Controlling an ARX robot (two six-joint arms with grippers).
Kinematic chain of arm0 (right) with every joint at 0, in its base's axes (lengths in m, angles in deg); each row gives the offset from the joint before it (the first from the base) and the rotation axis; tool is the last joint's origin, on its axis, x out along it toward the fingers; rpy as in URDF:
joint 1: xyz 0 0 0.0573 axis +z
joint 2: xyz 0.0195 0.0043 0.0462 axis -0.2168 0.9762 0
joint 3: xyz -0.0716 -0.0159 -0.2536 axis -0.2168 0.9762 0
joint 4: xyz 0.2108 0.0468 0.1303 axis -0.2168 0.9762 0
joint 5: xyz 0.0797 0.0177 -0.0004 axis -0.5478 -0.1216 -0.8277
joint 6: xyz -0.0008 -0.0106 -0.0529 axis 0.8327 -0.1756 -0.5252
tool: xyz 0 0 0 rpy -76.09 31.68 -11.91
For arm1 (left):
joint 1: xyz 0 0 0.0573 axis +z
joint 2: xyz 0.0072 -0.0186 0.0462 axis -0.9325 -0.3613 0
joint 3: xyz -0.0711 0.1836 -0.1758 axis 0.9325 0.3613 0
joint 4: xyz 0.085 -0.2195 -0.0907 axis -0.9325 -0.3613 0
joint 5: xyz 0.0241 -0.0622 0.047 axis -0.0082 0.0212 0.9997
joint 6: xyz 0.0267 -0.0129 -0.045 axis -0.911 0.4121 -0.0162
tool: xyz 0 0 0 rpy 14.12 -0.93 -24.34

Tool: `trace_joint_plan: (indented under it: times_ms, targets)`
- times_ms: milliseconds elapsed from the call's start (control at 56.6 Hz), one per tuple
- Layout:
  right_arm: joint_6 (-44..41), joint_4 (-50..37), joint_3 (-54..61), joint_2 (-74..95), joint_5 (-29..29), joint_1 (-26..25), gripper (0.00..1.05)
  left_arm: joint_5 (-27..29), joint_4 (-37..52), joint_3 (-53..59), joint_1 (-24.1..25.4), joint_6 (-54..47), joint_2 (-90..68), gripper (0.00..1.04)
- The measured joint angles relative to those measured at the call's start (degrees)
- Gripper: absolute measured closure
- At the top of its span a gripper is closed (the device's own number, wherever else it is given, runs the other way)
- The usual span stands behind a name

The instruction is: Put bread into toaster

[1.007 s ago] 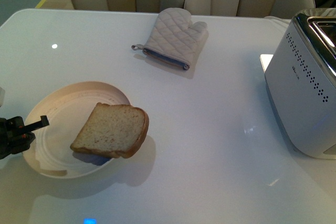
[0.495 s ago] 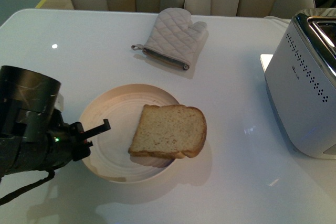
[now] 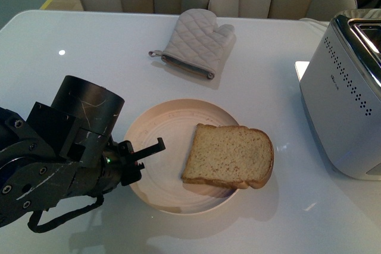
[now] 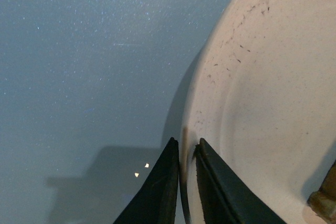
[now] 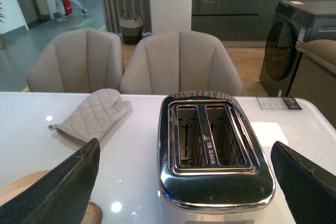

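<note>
Bread (image 3: 229, 157) on a plate (image 3: 158, 141), left pincer (image 4: 185, 148) on the rim.
The left pincer is pinched narrow onto the cream plate's rim. The plate holds 1 slice, which overhangs the edge on the toaster's side. The white toaster (image 3: 345, 99) stands apart, to the right on the tabletop (image 3: 89, 69), with its 2 slots empty. The right pincer (image 5: 185, 145) is spread wide, facing the toaster.

Left arm (image 3: 53, 159): black, scuffed cylindrical housing (image 3: 89, 104), silver screws (image 3: 7, 188), looped black cable (image 3: 59, 222), tiny green light (image 3: 109, 160). Jaws dark, tapered.
</note>
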Motion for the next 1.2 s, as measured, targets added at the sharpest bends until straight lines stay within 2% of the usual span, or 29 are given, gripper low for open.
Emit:
trace_joint_plan:
  times_ms: [159,283,477,565,830,1007,1095,1148,1201]
  targets:
    - [0.00,0.00,0.00,0.00,0.00,0.00,0.09,-0.37,1.09,1.11,0.70,-0.11,0.15,0.69]
    - [0.00,0.00,0.00,0.00,0.00,0.00,0.09,-0.66,2.75,3.78,3.37,-0.59,2.71,0.52]
    - [0.00,0.00,0.00,0.00,0.00,0.00,0.09,-1.49,7.41,10.60,11.19,-3.98,13.86,0.24]
    - [0.00,0.00,0.00,0.00,0.00,0.00,0.09,-3.26,10.05,15.89,17.27,-7.61,24.30,0.06]
    - [0.02,0.00,0.00,0.00,0.00,0.00,0.09,-10.64,8.55,25.62,26.43,-10.32,51.30,0.07]
    - [0.02,0.00,0.00,0.00,0.00,0.00,0.09,-10.51,8.74,26.84,27.36,-11.13,59.17,0.08]
    - [0.00,0.00,0.00,0.00,-0.02,0.00,0.09,-3.76,32.04,33.57,24.94,-24.83,53.68,0.27]
    - [0.00,0.00,0.00,0.02,-0.02,0.00,0.09,-3.48,36.04,35.43,24.41,-32.35,57.44,0.39]
    - [0.00,0.00,0.00,-0.02,0.02,0.00,0.09,-3.19,36.02,35.87,24.39,-35.12,61.07,0.48]
